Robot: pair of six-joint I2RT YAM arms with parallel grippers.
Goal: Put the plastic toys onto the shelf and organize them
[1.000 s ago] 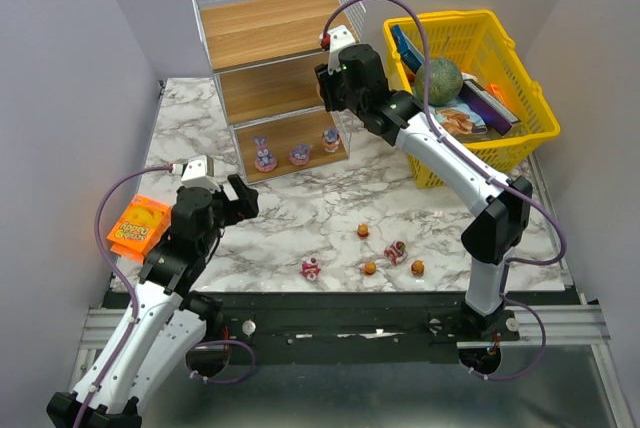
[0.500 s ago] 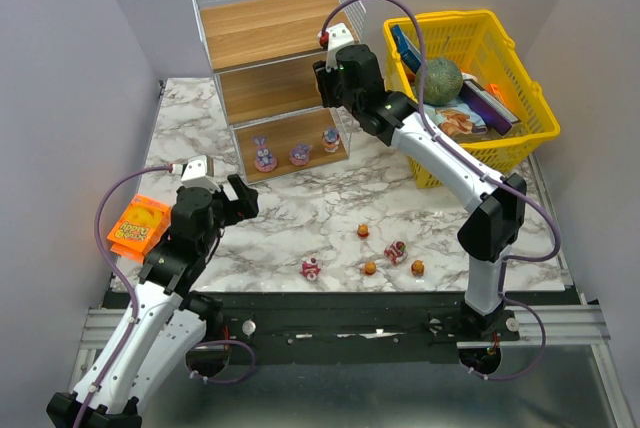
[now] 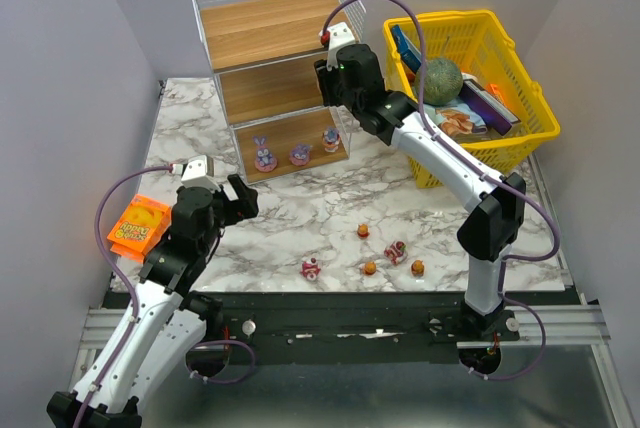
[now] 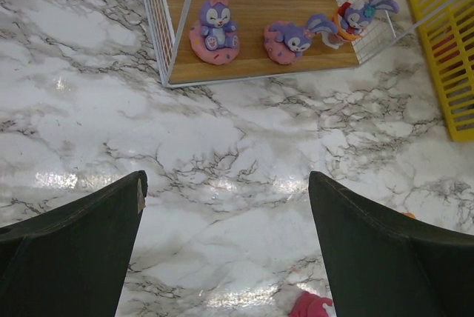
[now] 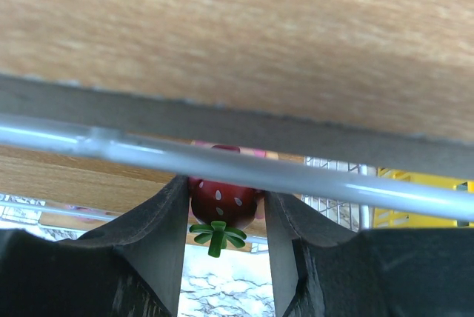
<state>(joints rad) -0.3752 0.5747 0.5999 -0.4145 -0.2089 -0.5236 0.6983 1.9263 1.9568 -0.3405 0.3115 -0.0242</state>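
The shelf [image 3: 270, 33] stands at the back, a white wire rack with three wooden boards. Three purple bunny toys [image 4: 214, 24] [image 4: 292, 37] [image 4: 359, 17] sit on its bottom board. My right gripper [image 5: 224, 191] is shut on a red strawberry-shaped toy [image 5: 222, 197], pressed up close to a shelf wire [image 5: 148, 147] at the rack's right front corner [image 3: 335, 98]. Two red-pink toys [image 3: 311, 268] [image 3: 396, 251] and three orange ones [image 3: 363, 231] [image 3: 370, 268] [image 3: 417, 268] lie on the marble near the front. My left gripper [image 4: 226, 180] hangs open over bare marble, nothing between its fingers.
A yellow lattice basket [image 3: 455, 20] stands right of the shelf, holding a green ball [image 3: 438, 79] and packets. An orange packet [image 3: 138, 226] lies at the table's left edge. One red-pink toy [image 4: 311, 307] shows just below my left fingers.
My right gripper has barely moved, still holding the toy. The left arm has not moved.
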